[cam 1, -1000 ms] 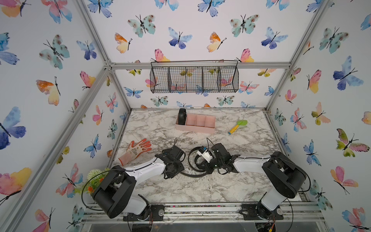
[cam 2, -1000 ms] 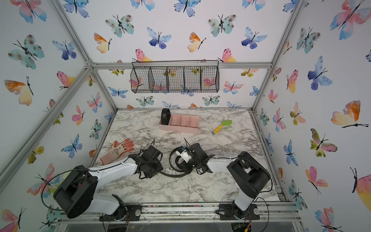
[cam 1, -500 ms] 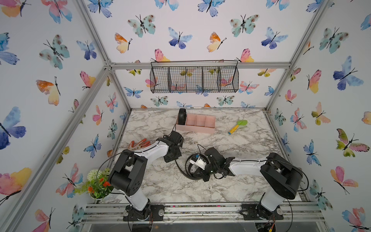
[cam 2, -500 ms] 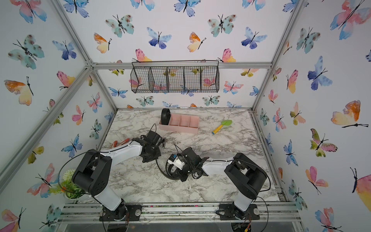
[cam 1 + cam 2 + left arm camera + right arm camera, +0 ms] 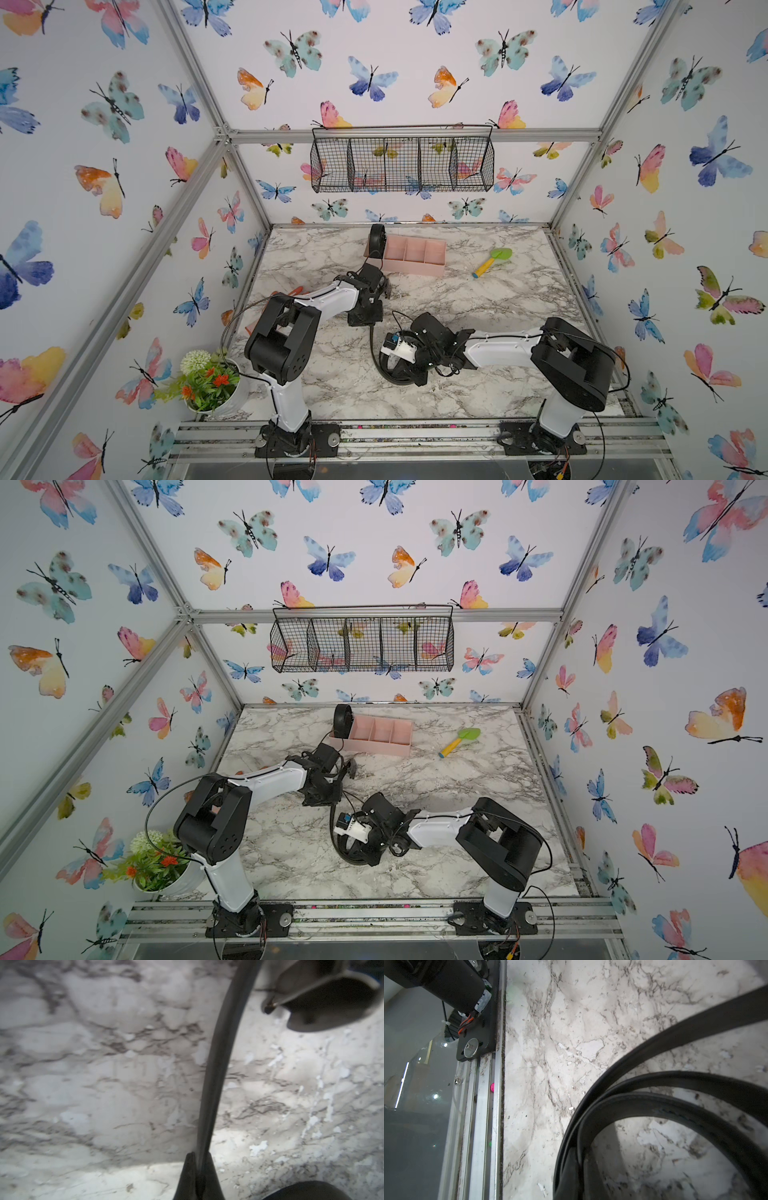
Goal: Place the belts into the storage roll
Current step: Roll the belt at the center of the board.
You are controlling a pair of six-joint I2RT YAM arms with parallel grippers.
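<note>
One black belt (image 5: 377, 239) stands coiled in the end compartment of the pink storage roll (image 5: 432, 266), seen in both top views (image 5: 399, 748). The other belt (image 5: 384, 370) lies as a loose coil on the marble, and a strap rises from it to my left gripper (image 5: 365, 321). That gripper is shut on the strap (image 5: 223, 1047), which is pinched between its fingertips (image 5: 198, 1154). My right gripper (image 5: 405, 376) is shut on the coil's stacked loops (image 5: 675, 1101), fingers (image 5: 568, 1167) clamped around them near the table's front.
A black wire basket (image 5: 401, 166) hangs on the back wall. A green and yellow toy shovel (image 5: 490, 259) lies right of the tray. A potted plant (image 5: 212, 382) stands front left, an orange glove (image 5: 297, 290) shows behind the left arm. The front rail (image 5: 483, 1126) is close to the coil.
My left gripper has closed on the belt's strap while its arm swung. The right gripper has dragged the coil toward the front of the table.
</note>
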